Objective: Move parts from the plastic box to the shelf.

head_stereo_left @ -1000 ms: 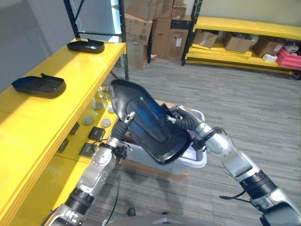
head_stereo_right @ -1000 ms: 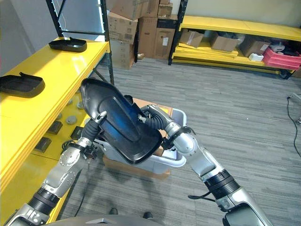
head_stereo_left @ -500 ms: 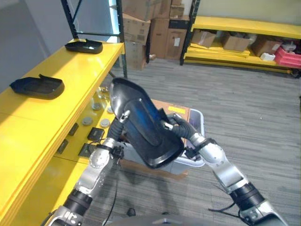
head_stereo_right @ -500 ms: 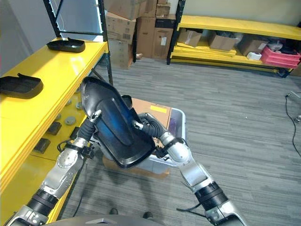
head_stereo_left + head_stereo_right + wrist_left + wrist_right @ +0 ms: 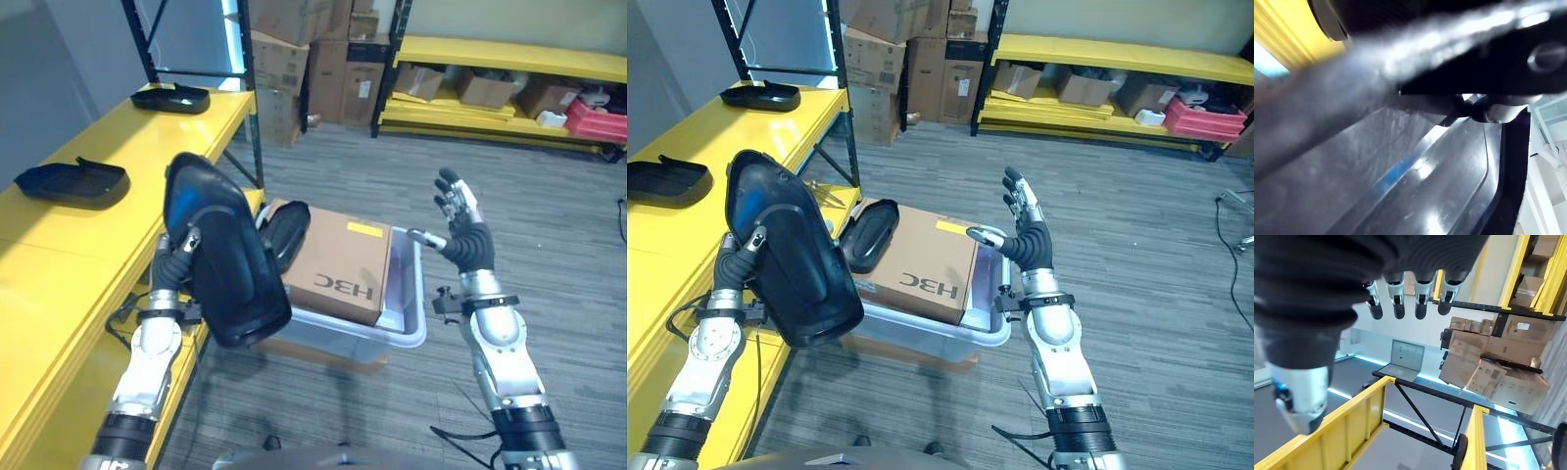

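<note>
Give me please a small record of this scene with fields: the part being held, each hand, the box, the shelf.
held part: large black part, carried by the left hand beside the shelf edge
left hand: fingers curled on the part's rim
right hand: raised, fingers spread, holding nothing
plastic box: on the floor, with a cardboard box and another black part in it
shelf: yellow shelf on the robot's left, two black parts already lying on it

Even, bright indoor lighting. A cyan-white light strip glows at upper left. Glare streaks cross the glossy black part in the left wrist view, which is heavily blurred.
</note>
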You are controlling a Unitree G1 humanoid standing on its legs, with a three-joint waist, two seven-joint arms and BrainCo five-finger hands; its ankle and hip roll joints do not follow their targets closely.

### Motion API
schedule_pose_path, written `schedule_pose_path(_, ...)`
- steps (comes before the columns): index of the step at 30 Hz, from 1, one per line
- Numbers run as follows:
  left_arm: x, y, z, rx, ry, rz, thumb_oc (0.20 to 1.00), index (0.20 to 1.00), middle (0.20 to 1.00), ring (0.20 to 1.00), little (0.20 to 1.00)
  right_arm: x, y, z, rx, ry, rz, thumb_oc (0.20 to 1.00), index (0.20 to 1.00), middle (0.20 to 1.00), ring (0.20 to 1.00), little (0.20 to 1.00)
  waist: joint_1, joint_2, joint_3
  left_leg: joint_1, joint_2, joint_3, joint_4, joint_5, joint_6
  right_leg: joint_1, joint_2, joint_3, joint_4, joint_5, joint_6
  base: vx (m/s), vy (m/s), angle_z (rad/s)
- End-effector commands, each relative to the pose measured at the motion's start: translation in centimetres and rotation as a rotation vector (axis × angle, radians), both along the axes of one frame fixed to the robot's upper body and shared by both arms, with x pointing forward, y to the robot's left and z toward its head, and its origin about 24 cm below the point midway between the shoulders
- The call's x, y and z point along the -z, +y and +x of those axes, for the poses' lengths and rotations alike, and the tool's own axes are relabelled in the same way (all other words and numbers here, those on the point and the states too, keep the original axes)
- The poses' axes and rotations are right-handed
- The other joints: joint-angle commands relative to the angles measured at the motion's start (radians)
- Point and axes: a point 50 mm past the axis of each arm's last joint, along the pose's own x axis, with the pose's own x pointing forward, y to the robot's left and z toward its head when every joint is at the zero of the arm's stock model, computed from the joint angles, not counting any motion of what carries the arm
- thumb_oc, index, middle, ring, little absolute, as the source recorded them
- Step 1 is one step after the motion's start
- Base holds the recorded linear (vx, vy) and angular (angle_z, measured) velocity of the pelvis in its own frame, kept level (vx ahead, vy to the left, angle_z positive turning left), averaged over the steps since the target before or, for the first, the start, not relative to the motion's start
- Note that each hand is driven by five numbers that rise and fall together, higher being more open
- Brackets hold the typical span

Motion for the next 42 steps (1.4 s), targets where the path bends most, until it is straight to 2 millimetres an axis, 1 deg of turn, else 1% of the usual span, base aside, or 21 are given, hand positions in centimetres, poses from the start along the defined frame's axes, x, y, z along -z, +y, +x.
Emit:
schedule_pose_path(1,-3.7,1.0,0.0,-0.018,-0.212,0.039,0.200,0.200,0.200,0.200,0.200,2.7,-0.8,-1.1,0.008,0.117,0.048,1.000,1.000,1.000,1.000,1.000,0.005,-0.033,-0.058,-0.006,0.077,-0.013,-0.004,-0.031,-0.071,0.023,-0.042,0.003,0.004,-0.007,0.041,0.00,0.000,0.00)
schedule_pose_path(2,-3.7,1.0,0.0,-0.019,-0.211,0.039,0.200,0.200,0.200,0.200,0.200,2.8,-0.8,-1.1,0.007,0.118,0.048,1.000,1.000,1.000,1.000,1.000,0.005,-0.032,-0.060,0.000,0.079,-0.012,-0.004,-0.041,-0.072,0.028,-0.040,0.004,0.004,-0.016,0.042,-0.01,-0.019,-0.04)
schedule_pose_path(3,-4.0,1.1,-0.2,-0.009,-0.235,-0.010,0.200,0.200,0.200,0.200,0.200,5.9,-0.9,-1.6,-0.004,0.254,0.183,1.000,1.000,1.000,1.000,1.000,0.005,-0.035,-0.052,-0.001,0.078,-0.010,-0.004,-0.032,-0.072,0.027,-0.040,0.006,0.005,-0.008,0.040,0.02,-0.016,-0.10)
schedule_pose_path(4,-4.0,1.2,-0.3,-0.009,-0.239,-0.044,0.200,0.200,0.200,0.200,0.200,7.0,-0.9,-2.1,-0.017,0.307,0.240,1.000,1.000,1.000,1.000,1.000,0.003,-0.035,-0.053,0.001,0.079,-0.009,-0.004,-0.039,-0.073,0.029,-0.039,0.005,0.004,-0.014,0.040,-0.05,-0.025,-0.12)
schedule_pose_path(5,-4.3,1.4,-0.5,0.001,-0.269,-0.106,0.200,0.200,0.200,0.200,0.200,10.9,-0.8,-3.3,-0.011,0.474,0.337,1.000,1.000,1.000,1.000,1.000,0.006,-0.040,-0.046,0.000,0.078,-0.008,-0.004,-0.030,-0.074,0.027,-0.040,0.005,0.006,-0.008,0.039,0.01,-0.044,-0.09)
schedule_pose_path(6,-4.4,1.7,-0.7,-0.007,-0.268,-0.102,0.200,0.200,0.200,0.200,0.200,12.0,-0.9,-4.0,-0.039,0.558,0.275,1.000,1.000,1.000,1.000,1.000,0.008,-0.041,-0.045,0.002,0.080,-0.010,-0.004,-0.037,-0.075,0.031,-0.037,0.003,0.004,-0.014,0.039,-0.01,-0.036,-0.04)
schedule_pose_path(10,-4.4,1.7,-0.7,-0.007,-0.267,-0.102,0.200,0.200,0.200,0.200,0.200,12.0,-0.9,-4.0,-0.040,0.559,0.274,1.000,1.000,1.000,1.000,1.000,0.007,-0.041,-0.045,0.002,0.080,-0.011,-0.004,-0.037,-0.076,0.031,-0.037,0.003,0.004,-0.014,0.039,0.00,-0.018,-0.03)
schedule_pose_path(11,-5.4,1.6,-0.8,0.024,-0.321,-0.091,0.200,0.200,0.200,0.200,0.200,19.1,-1.3,-7.2,-0.004,0.965,0.119,1.000,1.000,1.000,1.000,1.000,0.036,-0.037,-0.037,0.009,0.085,-0.022,-0.004,-0.034,-0.078,0.042,-0.032,-0.004,0.005,-0.020,0.035,0.00,-0.095,-0.07)
schedule_pose_path(13,-6.2,1.7,-0.8,0.035,-0.349,-0.067,0.200,0.200,0.200,0.200,0.200,21.7,-1.2,-8.6,0.010,1.117,0.054,1.000,1.000,1.000,1.000,1.000,0.045,-0.035,-0.033,0.007,0.087,-0.035,-0.004,-0.028,-0.081,0.047,-0.029,-0.011,0.004,-0.022,0.032,0.01,-0.084,-0.03)
schedule_pose_path(20,-7.9,1.7,-1.1,0.043,-0.420,-0.025,0.200,0.200,0.200,0.200,0.200,25.9,-0.5,-12.1,0.072,1.410,0.055,1.000,1.000,1.000,1.000,1.000,0.076,-0.018,-0.014,0.000,0.100,-0.069,0.001,-0.014,-0.093,0.056,-0.014,-0.033,0.005,-0.032,0.021,-0.01,-0.065,0.23)
schedule_pose_path(22,-8.3,2.2,-1.8,0.037,-0.427,0.038,0.200,0.200,0.200,0.200,0.200,27.3,-0.1,-14.1,0.084,1.556,0.000,1.000,1.000,1.000,1.000,1.000,0.116,-0.007,0.009,-0.028,0.115,-0.106,0.050,-0.014,-0.105,0.067,0.002,-0.053,0.007,-0.040,0.005,-0.01,-0.159,0.26)
schedule_pose_path(27,-8.7,2.4,-2.7,0.024,-0.450,0.039,0.200,0.200,0.200,0.200,0.200,27.6,-0.4,-15.0,0.126,1.614,-0.021,1.000,1.000,1.000,1.000,1.000,0.149,0.004,0.041,-0.084,0.116,-0.162,0.103,-0.005,-0.127,0.066,0.018,-0.097,0.006,-0.047,-0.009,-0.05,-0.119,0.35)
schedule_pose_path(30,-9.1,2.0,-2.9,0.040,-0.477,0.017,0.200,0.200,0.200,0.200,0.200,27.6,-1.4,-15.4,0.177,1.637,-0.060,1.000,1.000,1.000,1.000,1.000,0.175,0.023,0.064,-0.136,0.110,-0.212,0.085,0.049,-0.152,0.062,0.011,-0.187,0.005,-0.052,-0.011,-0.10,-0.031,0.67)
schedule_pose_path(31,-9.2,1.8,-2.8,0.049,-0.485,0.006,0.200,0.200,0.200,0.200,0.200,27.5,-2.0,-15.5,0.215,1.638,-0.062,1.000,1.000,1.000,1.000,1.000,0.174,0.031,0.073,-0.168,0.107,-0.189,0.085,0.067,-0.151,0.059,0.000,-0.233,0.005,-0.051,-0.007,-0.15,0.014,0.84)
schedule_pose_path(32,-9.4,1.5,-2.8,0.064,-0.496,-0.005,0.200,0.200,0.200,0.200,0.200,27.2,-2.6,-15.1,0.251,1.621,-0.050,1.000,1.000,1.000,1.000,1.000,0.165,0.039,0.081,-0.196,0.111,-0.098,0.092,0.072,-0.136,0.060,-0.013,-0.277,0.006,-0.055,0.000,-0.11,0.033,0.91)
schedule_pose_path(33,-9.4,1.5,-2.8,0.065,-0.497,-0.005,0.200,0.200,0.200,0.200,0.200,27.2,-2.7,-15.1,0.252,1.620,-0.049,1.000,1.000,1.000,1.000,1.000,0.162,0.038,0.078,-0.203,0.107,-0.100,0.094,0.077,-0.133,0.055,-0.015,-0.280,0.005,-0.051,0.001,-0.02,0.008,1.76)
schedule_pose_path(34,-9.9,1.2,-2.7,0.084,-0.508,0.027,0.200,0.200,0.200,0.200,0.200,27.0,-3.4,-14.9,0.303,1.600,-0.029,1.000,1.000,1.000,1.000,1.000,0.145,0.035,0.078,-0.217,0.122,0.120,0.156,0.027,-0.110,0.067,-0.033,-0.326,0.003,-0.064,0.011,-0.06,0.028,1.94)
schedule_pose_path(37,-10.1,1.2,-2.6,0.088,-0.513,0.051,0.200,0.200,0.200,0.200,0.200,26.9,-3.4,-14.7,0.307,1.593,-0.020,1.000,1.000,1.000,1.000,1.000,0.137,0.032,0.076,-0.222,0.128,0.208,0.191,0.006,-0.102,0.065,-0.040,-0.347,0.005,-0.063,0.011,0.00,0.001,1.52)
schedule_pose_path(38,-10.5,1.2,-2.5,0.101,-0.519,0.078,0.200,0.200,0.200,0.200,0.200,26.9,-3.7,-15.0,0.332,1.600,-0.002,1.000,1.000,1.000,1.000,1.000,0.118,0.027,0.064,-0.218,0.140,0.356,0.219,-0.018,-0.090,0.061,-0.044,-0.393,0.006,-0.069,0.008,-0.01,0.032,0.79)
schedule_pose_path(40,-10.6,1.4,-2.5,0.105,-0.523,0.086,0.200,0.200,0.200,0.200,0.200,27.0,-3.5,-15.2,0.348,1.603,0.029,1.000,1.000,1.000,1.000,1.000,0.122,0.025,0.050,-0.222,0.133,0.402,0.220,-0.034,-0.080,0.070,-0.046,-0.425,0.006,-0.079,0.007,0.05,0.083,0.68)
schedule_pose_path(42,-10.4,1.7,-2.7,0.090,-0.514,0.106,0.200,0.200,0.200,0.200,0.200,27.0,-3.2,-14.9,0.351,1.579,0.072,1.000,1.000,1.000,1.000,1.000,0.130,0.018,0.034,-0.215,0.104,0.382,0.179,-0.044,-0.066,0.078,-0.050,-0.431,0.007,-0.088,0.014,0.12,0.117,0.44)
